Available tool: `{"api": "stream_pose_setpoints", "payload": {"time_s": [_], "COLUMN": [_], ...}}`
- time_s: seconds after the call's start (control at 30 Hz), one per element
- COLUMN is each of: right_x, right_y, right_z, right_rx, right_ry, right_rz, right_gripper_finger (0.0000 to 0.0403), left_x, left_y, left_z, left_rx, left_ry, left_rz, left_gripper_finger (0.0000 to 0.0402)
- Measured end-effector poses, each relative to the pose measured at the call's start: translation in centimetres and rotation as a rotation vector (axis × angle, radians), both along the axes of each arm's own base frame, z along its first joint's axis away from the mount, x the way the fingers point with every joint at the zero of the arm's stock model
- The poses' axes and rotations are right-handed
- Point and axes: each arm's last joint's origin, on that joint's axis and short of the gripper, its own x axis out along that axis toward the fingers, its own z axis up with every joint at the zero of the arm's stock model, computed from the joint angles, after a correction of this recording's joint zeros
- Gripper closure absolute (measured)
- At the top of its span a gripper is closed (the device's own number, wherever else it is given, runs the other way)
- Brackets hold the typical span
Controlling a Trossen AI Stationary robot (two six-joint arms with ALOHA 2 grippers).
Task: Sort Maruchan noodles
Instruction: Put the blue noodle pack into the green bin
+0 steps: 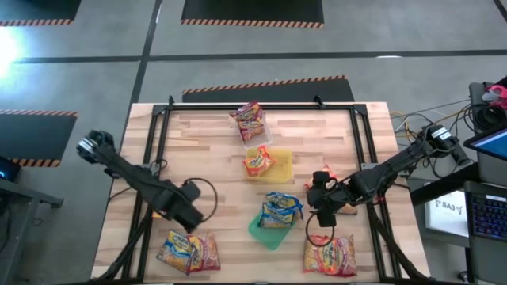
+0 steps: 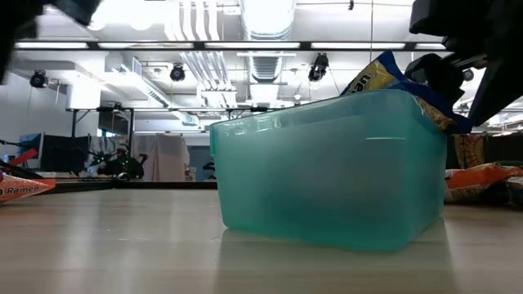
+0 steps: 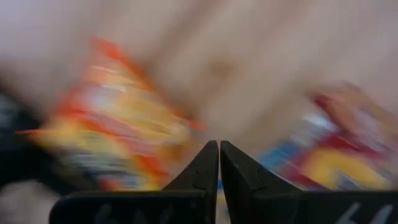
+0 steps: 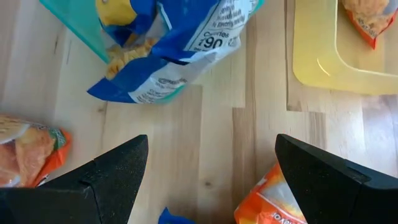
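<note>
Maruchan noodle packets lie sorted in three trays. Red ones fill the clear tray (image 1: 252,120) at the far side, an orange one lies in the yellow tray (image 1: 273,164), and blue ones (image 4: 168,50) rest in the green tray (image 1: 271,224), one corner poking over its rim (image 2: 384,77). Loose piles lie near left (image 1: 188,252) and near right (image 1: 329,255). My left gripper (image 3: 219,158) is shut on nothing, pointing down over the table just beyond the near-left pile (image 3: 118,137). My right gripper (image 4: 211,168) stands open and bare above the wood, right of the green tray.
An orange packet (image 1: 323,176) lies on the wood right of the yellow tray, under my right arm. A dark metal frame (image 1: 158,119) runs along the table's sides and far edge. Bare wood shows at the far left and in the near middle.
</note>
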Motion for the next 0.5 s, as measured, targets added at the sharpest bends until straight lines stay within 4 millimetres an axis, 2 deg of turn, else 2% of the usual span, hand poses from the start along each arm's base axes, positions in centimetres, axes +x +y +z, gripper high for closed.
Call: {"api": "stream_pose_setpoints", "payload": {"time_s": [0.1, 0.23, 0.4, 0.5], "right_x": [0.01, 0.03, 0.10, 0.13], "right_y": [0.01, 0.02, 0.05, 0.06], "right_z": [0.01, 0.02, 0.06, 0.07], "right_rx": [0.001, 0.002, 0.006, 0.008], "right_ry": [-0.002, -0.004, -0.012, -0.015], "right_rz": [0.000, 0.000, 0.000, 0.000], "right_gripper_finger": [0.0062, 0.0062, 0.0062, 0.0062], "left_x": [-0.27, -0.01, -0.14, -0.78], "left_y": [-0.14, -0.11, 0.07, -0.18], "left_z": [-0.21, 0.20, -0.17, -0.55], "left_rx": [-0.178, -0.264, -0.222, -0.256], "left_ry": [-0.197, -0.438, -0.436, -0.344], "left_rz": [-0.033, -0.088, -0.108, -0.141], "left_gripper_finger": [0.0402, 0.0402, 0.0401, 0.0390]}}
